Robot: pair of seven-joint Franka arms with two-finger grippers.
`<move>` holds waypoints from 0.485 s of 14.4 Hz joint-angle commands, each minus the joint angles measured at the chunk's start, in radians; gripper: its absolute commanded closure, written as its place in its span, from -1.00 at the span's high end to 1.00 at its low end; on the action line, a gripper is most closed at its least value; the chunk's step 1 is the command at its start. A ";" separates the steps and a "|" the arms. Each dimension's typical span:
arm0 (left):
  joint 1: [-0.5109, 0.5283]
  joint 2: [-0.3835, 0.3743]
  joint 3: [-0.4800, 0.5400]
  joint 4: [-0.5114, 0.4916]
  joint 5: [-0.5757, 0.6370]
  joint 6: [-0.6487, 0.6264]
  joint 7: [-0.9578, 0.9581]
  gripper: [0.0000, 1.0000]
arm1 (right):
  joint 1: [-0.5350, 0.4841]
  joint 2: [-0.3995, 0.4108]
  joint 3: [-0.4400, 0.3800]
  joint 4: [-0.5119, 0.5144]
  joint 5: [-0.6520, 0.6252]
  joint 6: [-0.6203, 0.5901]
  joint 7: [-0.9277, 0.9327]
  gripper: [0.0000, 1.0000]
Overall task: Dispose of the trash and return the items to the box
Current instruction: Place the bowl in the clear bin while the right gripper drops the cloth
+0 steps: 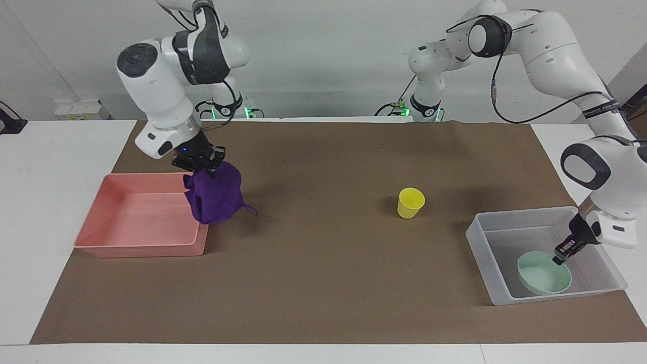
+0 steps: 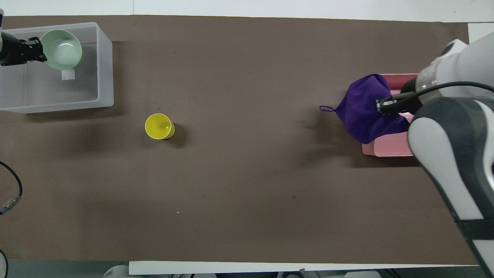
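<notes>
My right gripper is shut on the deep-purple rag, which hangs in the air over the pink tub's wall that faces the table's middle. The rag and right gripper also show from overhead. My left gripper is shut on the rim of the mint-green bowl, low inside the translucent box, at its end farther from the robots. The bowl, left gripper and box show from overhead. The yellow cup stands upright on the mat.
Brown paper covers the table's middle. The pink tub is mostly hidden under my right arm in the overhead view. The yellow cup stands nearer to the robots than the box, toward the table's middle.
</notes>
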 commanded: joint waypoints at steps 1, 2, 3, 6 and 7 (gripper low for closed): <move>-0.008 -0.058 0.005 -0.078 0.029 -0.059 -0.005 -1.00 | -0.098 -0.014 0.010 -0.015 -0.006 -0.016 -0.080 -1.00; -0.007 -0.066 0.004 -0.098 0.025 -0.056 -0.005 -1.00 | -0.134 -0.017 0.010 -0.021 -0.012 -0.016 -0.112 -1.00; -0.011 -0.076 0.005 -0.127 0.023 -0.038 -0.004 -0.89 | -0.163 -0.020 0.010 -0.027 -0.018 -0.016 -0.135 -1.00; -0.016 -0.098 0.009 -0.173 0.025 -0.013 -0.001 0.51 | -0.227 -0.016 0.010 -0.085 -0.023 0.027 -0.180 -1.00; -0.022 -0.105 0.009 -0.161 0.025 -0.033 -0.002 0.54 | -0.230 -0.007 0.010 -0.110 -0.025 0.065 -0.186 -1.00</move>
